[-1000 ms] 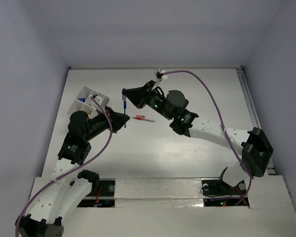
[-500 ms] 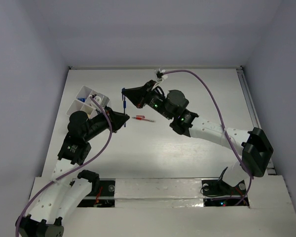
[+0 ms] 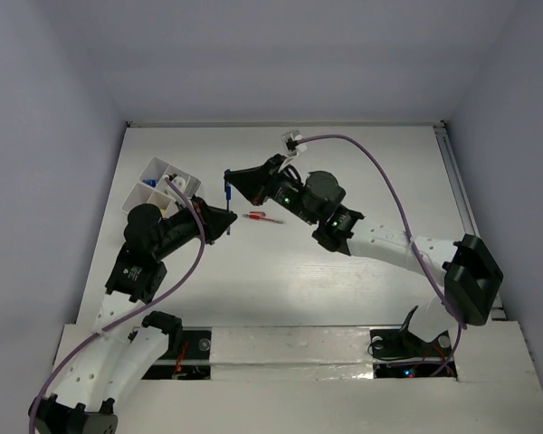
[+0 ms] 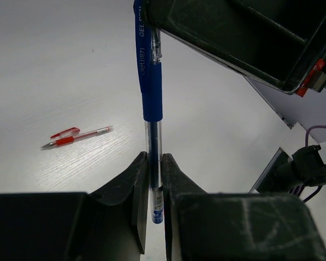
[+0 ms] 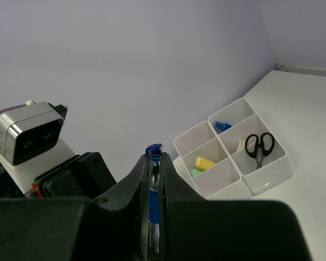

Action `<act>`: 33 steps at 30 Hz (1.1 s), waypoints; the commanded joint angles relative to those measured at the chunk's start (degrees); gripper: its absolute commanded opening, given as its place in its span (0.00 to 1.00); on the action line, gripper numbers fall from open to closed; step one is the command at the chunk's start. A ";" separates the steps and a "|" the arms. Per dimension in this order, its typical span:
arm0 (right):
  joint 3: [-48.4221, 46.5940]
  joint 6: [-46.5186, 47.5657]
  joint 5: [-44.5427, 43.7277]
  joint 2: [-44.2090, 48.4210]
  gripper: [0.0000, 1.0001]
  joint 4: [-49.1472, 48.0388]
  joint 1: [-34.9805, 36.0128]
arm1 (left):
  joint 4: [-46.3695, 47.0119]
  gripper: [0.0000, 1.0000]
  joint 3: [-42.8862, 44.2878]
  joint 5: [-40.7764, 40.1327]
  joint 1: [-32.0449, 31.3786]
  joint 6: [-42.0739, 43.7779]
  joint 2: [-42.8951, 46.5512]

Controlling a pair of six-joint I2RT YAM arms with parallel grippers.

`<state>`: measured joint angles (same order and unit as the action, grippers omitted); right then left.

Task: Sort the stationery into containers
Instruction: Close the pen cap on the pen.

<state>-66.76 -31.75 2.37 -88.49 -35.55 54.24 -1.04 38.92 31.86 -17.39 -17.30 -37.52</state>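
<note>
Left wrist view: left tool [image 4: 154,157] and right tool [image 5: 154,166] both clamp a blue plastic gel pen [image 4: 151,92], one at each end, raised above the desk's [image 3: 281,280] left half.

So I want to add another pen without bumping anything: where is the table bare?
Bare: the white tabletop at its far right, beyond the thin red pen, and its near middle between the arms. Crowded: centre-left, where left gripper and right gripper clamp the blue gel pen near the white plastic divided organiser.
</note>
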 commanded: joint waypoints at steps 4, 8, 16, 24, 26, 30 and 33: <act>4.27 1.34 1.06 2.18 0.00 -0.58 1.57 | 5.08 0.00 0.63 0.66 1.13 -0.72 1.22; 6.38 0.99 2.90 2.18 0.00 0.30 2.10 | 5.26 0.00 0.63 0.93 1.13 -0.89 1.13; 12.52 -1.20 5.53 1.74 0.00 0.14 4.65 | 6.05 0.00 0.63 1.54 1.65 -1.51 0.87; 17.19 -6.39 10.81 -0.10 0.00 -5.93 5.18 | 7.63 0.00 1.07 2.59 1.65 -2.30 0.60; 17.98 -7.97 12.39 -0.63 0.00 -7.68 5.70 | 8.07 0.00 1.25 2.68 1.65 -2.56 0.60; 20.35 -10.43 13.97 -1.77 0.00 -10.41 6.23 | 8.86 0.00 1.51 3.12 1.65 -3.26 0.69; 21.49 -10.70 14.59 -1.60 0.00 -11.65 6.76 | 9.12 0.00 1.95 3.12 1.65 -3.62 0.78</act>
<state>-49.71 -40.53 2.85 -87.79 -54.63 55.59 -9.93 37.82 39.68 -16.88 -19.20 -37.52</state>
